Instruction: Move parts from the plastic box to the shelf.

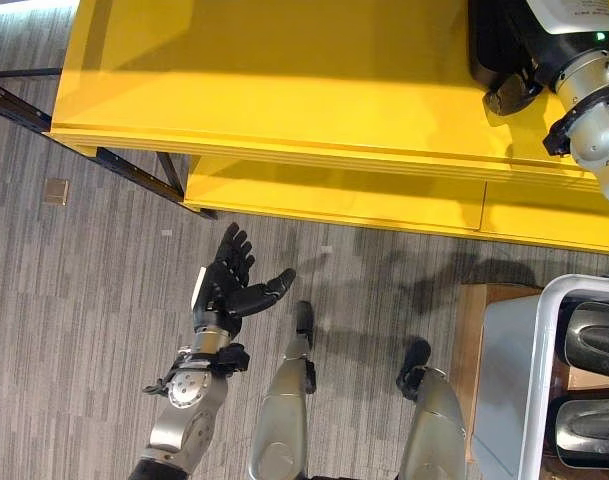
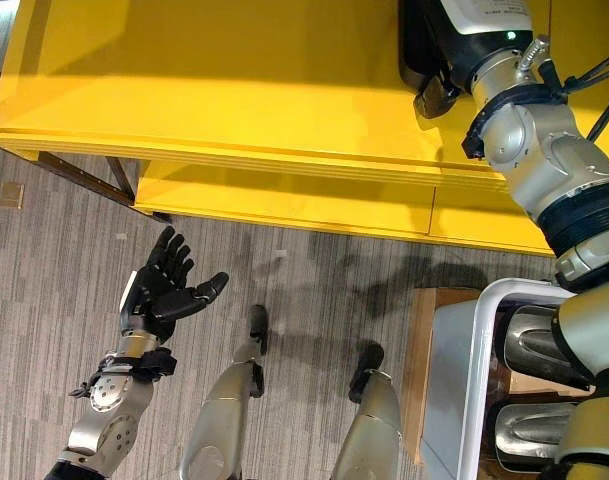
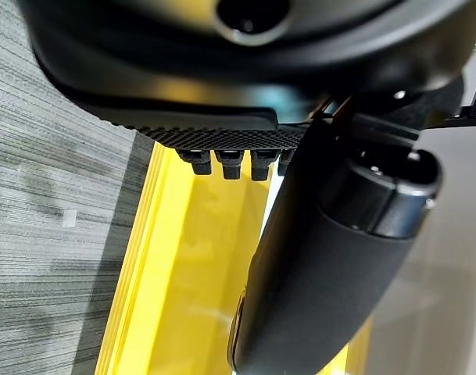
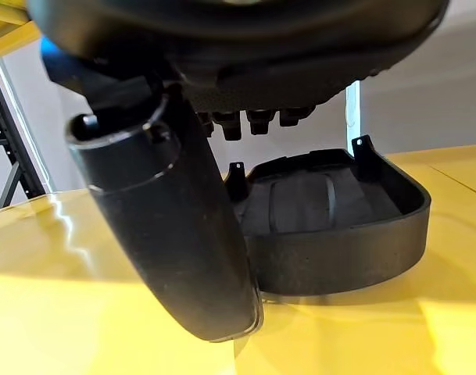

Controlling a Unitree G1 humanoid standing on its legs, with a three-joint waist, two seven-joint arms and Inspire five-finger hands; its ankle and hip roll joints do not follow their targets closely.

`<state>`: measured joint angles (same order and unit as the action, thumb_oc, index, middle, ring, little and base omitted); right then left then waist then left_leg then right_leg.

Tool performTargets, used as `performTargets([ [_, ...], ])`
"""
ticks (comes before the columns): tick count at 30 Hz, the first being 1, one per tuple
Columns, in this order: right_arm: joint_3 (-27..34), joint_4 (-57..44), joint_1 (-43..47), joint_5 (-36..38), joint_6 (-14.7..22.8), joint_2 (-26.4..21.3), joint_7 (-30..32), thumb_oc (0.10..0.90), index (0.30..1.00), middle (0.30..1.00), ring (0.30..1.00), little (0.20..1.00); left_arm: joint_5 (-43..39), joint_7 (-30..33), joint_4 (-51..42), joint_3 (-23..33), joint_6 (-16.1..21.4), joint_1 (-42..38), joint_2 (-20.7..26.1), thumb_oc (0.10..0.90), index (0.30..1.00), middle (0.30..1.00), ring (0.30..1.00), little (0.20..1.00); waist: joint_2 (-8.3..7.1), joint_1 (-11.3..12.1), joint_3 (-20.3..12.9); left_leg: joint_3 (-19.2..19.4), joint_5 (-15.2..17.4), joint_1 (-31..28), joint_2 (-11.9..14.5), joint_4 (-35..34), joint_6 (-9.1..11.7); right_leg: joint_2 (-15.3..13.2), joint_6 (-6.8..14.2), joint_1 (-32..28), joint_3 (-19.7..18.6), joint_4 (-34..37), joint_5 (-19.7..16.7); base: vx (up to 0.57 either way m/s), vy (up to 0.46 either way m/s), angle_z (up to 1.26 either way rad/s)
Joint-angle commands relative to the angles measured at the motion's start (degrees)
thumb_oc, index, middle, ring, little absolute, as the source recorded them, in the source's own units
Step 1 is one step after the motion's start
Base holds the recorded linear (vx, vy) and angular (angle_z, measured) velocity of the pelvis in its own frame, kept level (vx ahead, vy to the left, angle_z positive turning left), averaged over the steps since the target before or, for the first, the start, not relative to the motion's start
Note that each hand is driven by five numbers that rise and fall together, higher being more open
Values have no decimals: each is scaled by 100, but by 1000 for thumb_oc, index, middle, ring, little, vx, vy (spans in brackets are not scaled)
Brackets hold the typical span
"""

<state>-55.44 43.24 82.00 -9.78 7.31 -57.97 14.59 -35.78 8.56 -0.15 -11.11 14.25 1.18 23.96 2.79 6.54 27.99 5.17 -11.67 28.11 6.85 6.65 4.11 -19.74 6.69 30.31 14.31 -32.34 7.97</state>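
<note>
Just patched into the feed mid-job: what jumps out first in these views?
The bright yellow shelf spans the top of the head views, with a black moulded part lying on its surface at the far right, the right hand just at it. The left hand hangs open over the grey floor, fingers spread and holding nothing. At lower right, the white plastic box holds shiny silver parts.

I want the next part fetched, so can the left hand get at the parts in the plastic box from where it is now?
Probably not. The left hand hangs open over the floor on the robot's left, while the plastic box with its parts sits low on the right, beyond the legs.
</note>
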Motion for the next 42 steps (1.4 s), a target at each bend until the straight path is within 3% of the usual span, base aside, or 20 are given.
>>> performTargets([
  [1, -157, 60, 1361, 238, 108, -280, 491, 900, 1000, 1000, 1000, 1000, -113, 31, -772, 291, 722, 9, 439, 900, 1000, 1000, 1000, 1000, -329, 129, -136, -177, 1249, -181, 354, 898, 277, 48, 58, -469, -269, 866, -549, 0, 0, 0],
  [8, -53, -104, 1283, 325, 141, -183, 507, 900, 1000, 1000, 1000, 1000, -124, 85, -759, 324, 734, -12, 438, 900, 1000, 1000, 1000, 1000, -342, 110, -124, -190, 1279, -176, 334, 948, 263, 45, 50, -476, -291, 846, -540, 0, 0, 0],
  [14, 193, -851, 1011, 334, 179, -264, 468, 900, 1000, 1000, 1000, 1000, -117, 97, -760, 368, 712, -19, 460, 900, 1000, 1000, 1000, 1000, -369, 75, -122, -196, 1313, -224, 336, 989, 256, 47, 45, -522, -290, 833, -543, 0, 0, 0],
  [33, 417, -2622, 649, 196, 464, -1091, 226, 900, 1000, 1000, 1000, 1000, -95, -166, -760, 495, 564, 145, 674, 900, 1000, 1000, 1000, 1000, -514, -56, -419, -177, 1255, -701, 426, 779, 318, 113, 96, -1054, -244, 1217, -680, -2, 0, 1],
  [37, 1038, -3153, -20, 259, 542, -1241, 214, 900, 1000, 1000, 1000, 1000, -62, -211, -718, 489, 517, 174, 645, 900, 1000, 1000, 1000, 1000, -517, -115, -527, -169, 1241, -882, 449, 694, 331, 137, 115, -1242, -217, 1351, -706, 0, -3, -1],
  [42, 2636, -3872, -1866, 492, 663, -1025, 171, 900, 1000, 1000, 1000, 1000, 16, -269, -657, 514, 412, 236, 499, 900, 1000, 1000, 1000, 1000, -467, -258, -699, -137, 1185, -1207, 496, 466, 334, 152, 164, -1557, -205, 1649, -779, 18, -4, -7],
])
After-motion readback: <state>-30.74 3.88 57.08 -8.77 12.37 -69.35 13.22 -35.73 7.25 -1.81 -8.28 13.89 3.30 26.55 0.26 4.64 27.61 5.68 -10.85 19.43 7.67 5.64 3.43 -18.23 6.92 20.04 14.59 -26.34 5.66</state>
